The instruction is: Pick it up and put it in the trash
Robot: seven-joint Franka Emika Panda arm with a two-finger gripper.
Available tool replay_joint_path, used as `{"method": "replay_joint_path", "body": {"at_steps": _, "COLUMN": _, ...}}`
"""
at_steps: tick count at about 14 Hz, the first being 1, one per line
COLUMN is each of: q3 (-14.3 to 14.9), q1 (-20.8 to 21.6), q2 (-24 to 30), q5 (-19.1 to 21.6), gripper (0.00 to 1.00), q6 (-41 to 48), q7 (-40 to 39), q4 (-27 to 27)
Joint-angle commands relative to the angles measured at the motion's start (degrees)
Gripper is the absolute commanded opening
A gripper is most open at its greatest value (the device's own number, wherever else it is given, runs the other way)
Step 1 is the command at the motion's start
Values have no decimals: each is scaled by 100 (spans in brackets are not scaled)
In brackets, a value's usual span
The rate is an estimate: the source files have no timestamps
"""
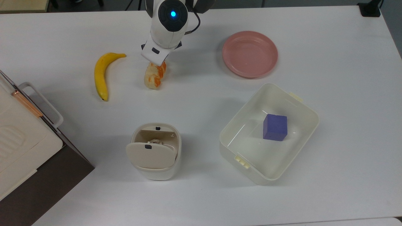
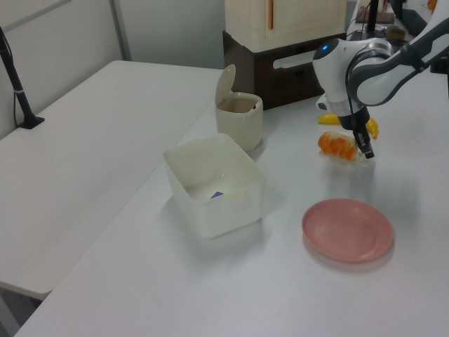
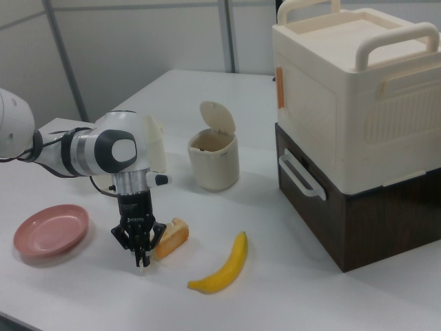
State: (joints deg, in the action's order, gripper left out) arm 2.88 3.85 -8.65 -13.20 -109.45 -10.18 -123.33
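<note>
The wad point(image 2: 365, 157) is a tiny translucent whitish scrap at my fingertips, just right of the cream-and-orange food piece point(image 2: 337, 146) in the left view. My gripper point(image 3: 141, 259) points down at a slant beside that food piece point(image 3: 171, 238), low over the table, fingers pinched together on the wad. In the top view the arm's wrist point(image 1: 166, 25) covers the gripper and the wad. The trash point(image 1: 156, 150) is a small cream bin with its flap lid tipped open, near the top view's bottom centre; a whitish crumpled bit lies inside it.
A yellow banana point(image 1: 102, 73) lies at the top view's left of the food piece. A pink plate point(image 1: 250, 54) sits at the top view's upper right. A cream tub point(image 1: 238, 125) holds a purple cube point(image 1: 275, 127). A cream-and-brown cabinet point(image 1: 25, 150) fills the top view's left edge.
</note>
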Motion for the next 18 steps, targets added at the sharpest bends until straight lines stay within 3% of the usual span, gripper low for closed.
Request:
{"method": "replay_joint_path", "body": {"at_steps": 1, "q3": 2, "q1": 37, "q2": 47, "q5": -113, "gripper": 0, "q6": -104, "q7": 253, "q4": 55}}
{"method": "replay_joint_path", "body": {"at_steps": 4, "q3": 2, "q1": 1, "q2": 275, "q5": -95, "gripper": 0, "q6": 107, "q7": 218, "q4": 186}}
{"method": "replay_joint_path", "body": {"at_steps": 7, "q3": 19, "q1": -209, "q2": 276, "q5": 89, "gripper": 0, "q6": 792, "q7": -255, "q4": 1212}}
{"method": "replay_joint_path", "body": {"at_steps": 9, "q3": 80, "q1": -236, "q2": 276, "q5": 562, "gripper": 0, "q6": 1004, "q7": -300, "q4": 1968}}
{"method": "replay_joint_path", "body": {"at_steps": 13, "q3": 81, "q1": -350, "q2": 127, "q5": 932, "gripper": 0, "q6": 891, "q7": -195, "q4": 2576}}
{"method": "replay_joint_path", "body": {"at_steps": 15, "q3": 89, "q1": -350, "q2": -293, "q5": 1170, "gripper": 0, "q6": 209, "q7": 345, "q4": 2963}}
{"method": "replay_joint_path", "body": {"at_steps": 16, "q3": 81, "q1": -342, "q2": -356, "q5": 1162, "gripper": 0, "q6": -483, "q7": 1011, "q4": 2956}}
{"method": "replay_joint_path", "body": {"at_steps": 18, "q3": 72, "q1": -307, "q2": -532, "q5": 1136, "gripper": 0, "q6": -1190, "q7": 1630, "q4": 2964}}
